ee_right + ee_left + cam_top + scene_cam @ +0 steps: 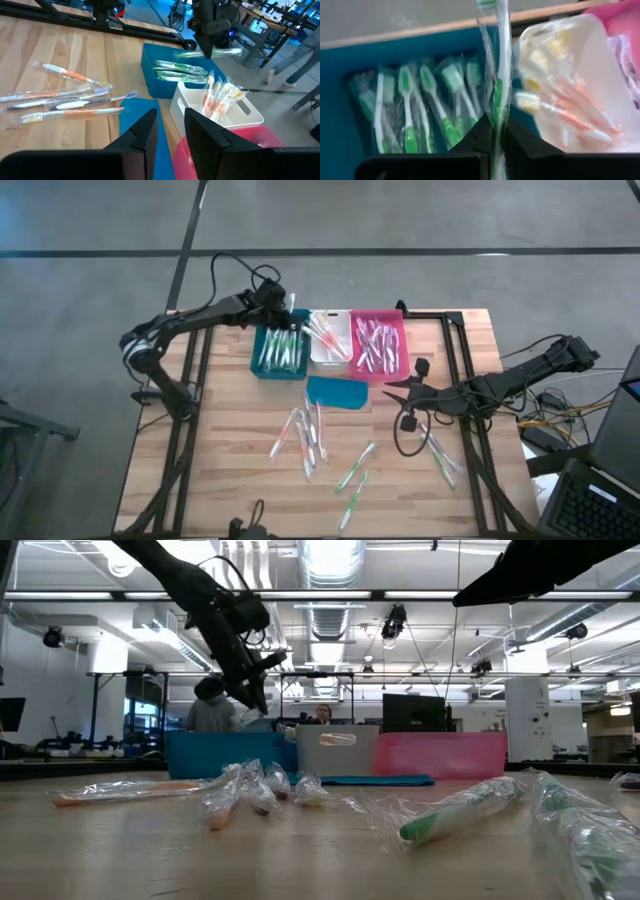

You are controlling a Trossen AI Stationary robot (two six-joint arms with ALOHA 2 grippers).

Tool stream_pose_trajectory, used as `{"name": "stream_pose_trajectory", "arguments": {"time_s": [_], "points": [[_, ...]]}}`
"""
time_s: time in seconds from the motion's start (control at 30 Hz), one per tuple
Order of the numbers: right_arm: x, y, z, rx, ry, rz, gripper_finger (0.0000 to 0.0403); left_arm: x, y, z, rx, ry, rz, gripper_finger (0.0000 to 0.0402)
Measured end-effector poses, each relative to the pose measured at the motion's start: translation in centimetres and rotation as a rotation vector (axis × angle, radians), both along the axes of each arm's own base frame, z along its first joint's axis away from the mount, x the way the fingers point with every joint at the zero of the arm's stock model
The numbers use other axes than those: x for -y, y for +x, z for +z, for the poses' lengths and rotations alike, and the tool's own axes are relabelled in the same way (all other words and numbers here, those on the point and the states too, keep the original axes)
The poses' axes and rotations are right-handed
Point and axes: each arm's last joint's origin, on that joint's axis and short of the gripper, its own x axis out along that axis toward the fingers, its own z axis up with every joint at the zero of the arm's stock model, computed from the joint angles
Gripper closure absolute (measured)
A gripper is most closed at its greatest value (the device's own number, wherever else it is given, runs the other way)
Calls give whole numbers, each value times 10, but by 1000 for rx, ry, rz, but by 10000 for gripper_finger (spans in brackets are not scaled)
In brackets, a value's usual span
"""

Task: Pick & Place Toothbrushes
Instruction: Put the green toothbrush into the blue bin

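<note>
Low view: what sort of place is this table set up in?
Most likely an open lab or workshop: exposed ceiling ducts and strip lights, computer monitors on benches behind the bins, and a person seated there.

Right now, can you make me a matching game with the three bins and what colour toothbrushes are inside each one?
Things:
1. teal bin
2. white bin
3. pink bin
4. left gripper

What goes with it:
A. orange toothbrushes inside
B. shut on a green toothbrush
C. green toothbrushes inside
D. purple-and-white toothbrushes inside

Pairs: 1-C, 2-A, 3-D, 4-B
</note>
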Motion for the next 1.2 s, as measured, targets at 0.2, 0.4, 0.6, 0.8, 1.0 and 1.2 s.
{"name": "stream_pose_trajectory", "arguments": {"time_s": [0.2,0.4,0.6,0.8,1.0,1.2], "points": [[0,0,0,1,1,0,325,-2,-1,-7,-13,-59,25,376],[0,0,0,0,1,0,328,-7,3,-29,-52,-139,34,376],[0,0,-1,-4,0,0,312,-9,7,-50,-66,-264,24,376],[0,0,-1,-4,1,-1,297,-12,10,-64,-92,-300,35,376],[0,0,-2,-7,0,-1,285,-12,10,-72,-117,-303,21,358],[0,-1,-3,-10,-1,-1,275,-12,10,-70,-109,-301,24,311]]}}
